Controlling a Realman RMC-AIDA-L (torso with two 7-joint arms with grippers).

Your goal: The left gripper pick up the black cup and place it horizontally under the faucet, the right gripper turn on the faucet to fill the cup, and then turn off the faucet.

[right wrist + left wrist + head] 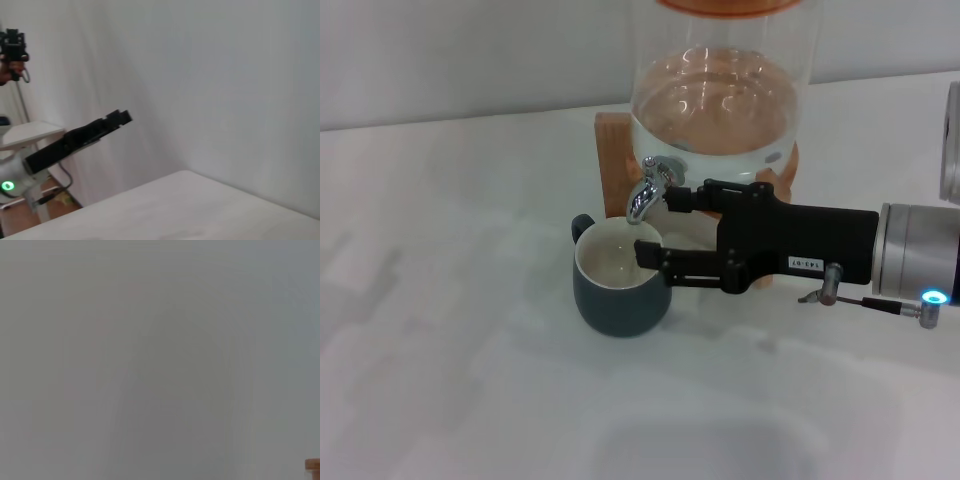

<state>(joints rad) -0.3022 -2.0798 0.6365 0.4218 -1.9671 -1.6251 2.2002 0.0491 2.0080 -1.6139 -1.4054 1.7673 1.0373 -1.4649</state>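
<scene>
The black cup (620, 283) stands upright on the white tabletop (450, 330), its cream inside facing up right beneath the spout of the faucet (648, 190), its small handle turned toward the back. My right hand (655, 225) reaches in from the right, fingers spread apart: one lies beside the chrome tap, the other over the cup's rim, neither gripping anything I can see. The glass dispenser (720, 95) sits on its wooden stand (612, 150) behind. My left hand (117, 119) hangs well away, raised near a white wall; I cannot tell whether it is open.
</scene>
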